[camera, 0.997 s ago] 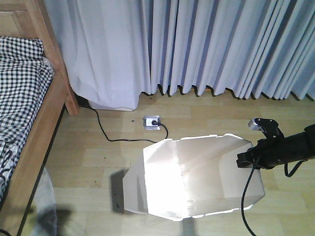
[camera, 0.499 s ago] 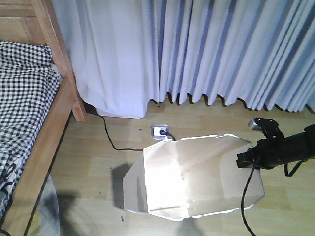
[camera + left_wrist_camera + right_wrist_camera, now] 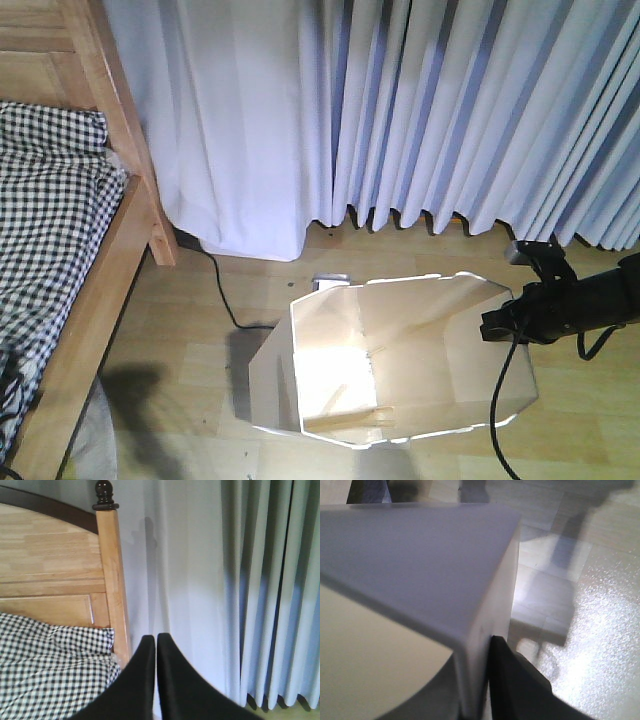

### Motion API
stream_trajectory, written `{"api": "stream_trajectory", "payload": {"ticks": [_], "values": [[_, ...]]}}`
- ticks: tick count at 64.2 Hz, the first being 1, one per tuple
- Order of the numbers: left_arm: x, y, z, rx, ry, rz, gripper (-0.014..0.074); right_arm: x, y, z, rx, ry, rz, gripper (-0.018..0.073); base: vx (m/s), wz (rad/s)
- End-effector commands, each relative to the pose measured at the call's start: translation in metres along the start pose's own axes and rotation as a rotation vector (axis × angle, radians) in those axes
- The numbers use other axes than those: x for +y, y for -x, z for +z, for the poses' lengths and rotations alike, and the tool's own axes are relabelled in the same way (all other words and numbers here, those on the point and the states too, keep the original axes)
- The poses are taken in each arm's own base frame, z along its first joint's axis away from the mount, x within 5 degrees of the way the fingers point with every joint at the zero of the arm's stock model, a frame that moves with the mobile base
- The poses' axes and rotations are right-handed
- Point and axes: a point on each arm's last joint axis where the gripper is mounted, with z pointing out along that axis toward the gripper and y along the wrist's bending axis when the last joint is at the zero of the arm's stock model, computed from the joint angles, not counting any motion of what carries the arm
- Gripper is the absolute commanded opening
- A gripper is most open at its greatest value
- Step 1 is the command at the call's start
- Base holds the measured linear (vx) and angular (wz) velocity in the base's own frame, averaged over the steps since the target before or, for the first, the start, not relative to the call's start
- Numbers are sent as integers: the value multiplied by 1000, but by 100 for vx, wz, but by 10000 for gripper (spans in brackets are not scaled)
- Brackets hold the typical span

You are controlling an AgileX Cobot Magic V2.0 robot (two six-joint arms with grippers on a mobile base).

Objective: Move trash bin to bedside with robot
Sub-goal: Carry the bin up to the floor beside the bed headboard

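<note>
Clamped onto the thin right-hand wall of the white trash bin (image 3: 400, 360) at its rim: right gripper (image 3: 479, 685), one finger inside, one outside, narrowed to the wall's thickness. Pressed shut on nothing: left gripper (image 3: 156, 680). Upright over the wooden floor (image 3: 180, 310), near its curtained edge, well apart from the bed (image 3: 60, 250). Probably light, smooth and flexible, so liable to bow or slip. Best held near a stiffer rim corner.

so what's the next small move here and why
Probably roll the base a little to the left, toward the bed. The right jaws are clamped on the rim of the trash bin, and a strip of bare floor separates the bin from the bed frame, so it is not yet at the bedside.
</note>
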Motion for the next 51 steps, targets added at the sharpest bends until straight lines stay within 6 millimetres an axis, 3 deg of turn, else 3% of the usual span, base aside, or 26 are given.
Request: {"api": "stream_trajectory", "payload": {"ticks": [1, 51], "values": [[0, 3, 0, -69, -7, -23, -6, 24, 21, -20, -121, 191, 26, -3, 15, -6], [0, 3, 0, -69, -7, -23, -6, 24, 21, -20, -121, 191, 26, -3, 14, -7]]}}
